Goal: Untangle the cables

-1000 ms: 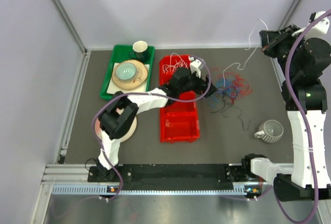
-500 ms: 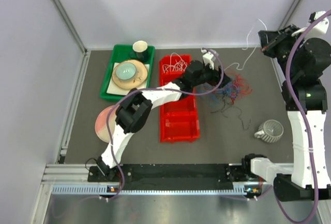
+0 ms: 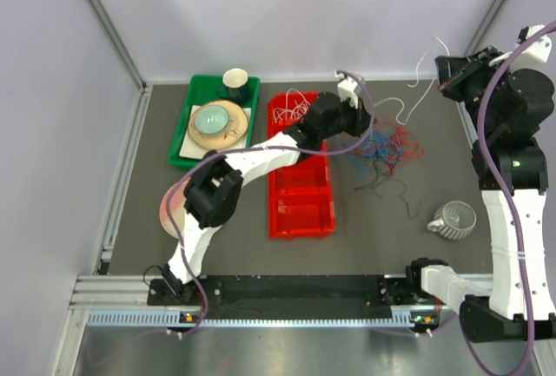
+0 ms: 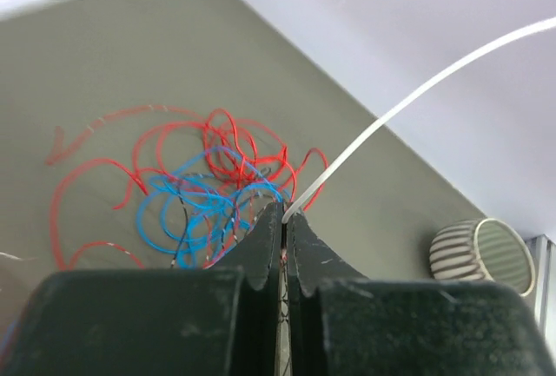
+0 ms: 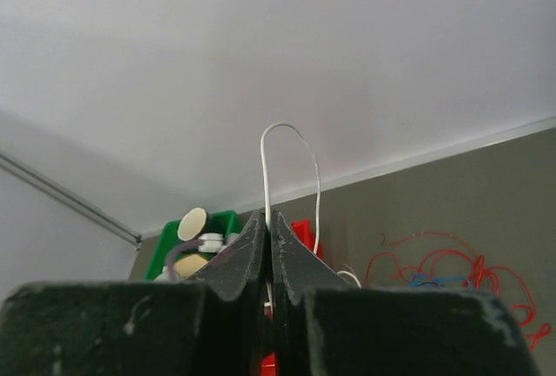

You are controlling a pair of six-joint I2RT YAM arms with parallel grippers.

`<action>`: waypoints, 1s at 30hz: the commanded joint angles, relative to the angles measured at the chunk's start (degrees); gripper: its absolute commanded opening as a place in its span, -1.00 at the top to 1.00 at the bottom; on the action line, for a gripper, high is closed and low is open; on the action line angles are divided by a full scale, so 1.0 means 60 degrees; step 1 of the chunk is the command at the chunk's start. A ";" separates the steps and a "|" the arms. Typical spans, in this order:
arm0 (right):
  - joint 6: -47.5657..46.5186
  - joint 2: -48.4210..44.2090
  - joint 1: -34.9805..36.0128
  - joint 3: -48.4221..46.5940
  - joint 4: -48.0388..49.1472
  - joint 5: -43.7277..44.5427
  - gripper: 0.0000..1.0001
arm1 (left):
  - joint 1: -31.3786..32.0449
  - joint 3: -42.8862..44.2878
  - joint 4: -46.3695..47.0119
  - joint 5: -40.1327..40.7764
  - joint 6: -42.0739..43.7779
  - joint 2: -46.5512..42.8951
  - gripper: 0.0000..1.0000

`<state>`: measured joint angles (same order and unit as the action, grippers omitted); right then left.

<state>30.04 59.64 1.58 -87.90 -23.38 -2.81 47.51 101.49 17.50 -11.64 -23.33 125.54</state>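
The cables [image 3: 382, 146] lie as a loose tangle of thin red, blue, black and white wires on the grey table, right of the red bin. My left gripper [image 3: 365, 124] reaches over the tangle's left edge. In the left wrist view the left gripper [image 4: 284, 215] is shut on a white cable [image 4: 417, 94] that runs up and to the right, with the red and blue loops [image 4: 200, 185] just beyond the tips. My right gripper [image 3: 443, 75] is raised high at the far right. In the right wrist view the right gripper [image 5: 269, 220] is shut on the white cable [image 5: 291, 133], which arcs above the tips.
A red bin [image 3: 300, 181] with several white wires at its far end lies under the left arm. A green tray [image 3: 182, 137] with dishes stands at the back left, a pink plate [image 3: 169, 211] at the near left, and a striped mug [image 3: 452, 218] at the near right.
My left arm moved a little up and to the right at the tangle, and its jaws went from open to shut on the white cable. The right arm barely moved.
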 commanded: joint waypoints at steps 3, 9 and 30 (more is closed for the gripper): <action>-0.0290 -0.0066 -0.0074 0.0527 0.0307 0.0775 1.00 | -0.0168 0.0076 0.0365 0.0433 0.0476 -0.2581 1.00; -0.0276 0.0182 -0.0074 0.1056 0.0307 0.0821 1.00 | -0.0227 0.0062 0.0380 0.0124 0.0578 -0.3461 1.00; 0.0558 0.4150 0.1771 0.0046 0.1288 -0.0630 1.00 | -0.2878 -0.0099 0.0307 -0.0754 -0.0608 -0.2116 1.00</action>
<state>31.77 81.17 10.09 -82.61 -19.94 -4.93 32.93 100.92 16.45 -12.56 -23.05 110.65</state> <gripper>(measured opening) 0.009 0.016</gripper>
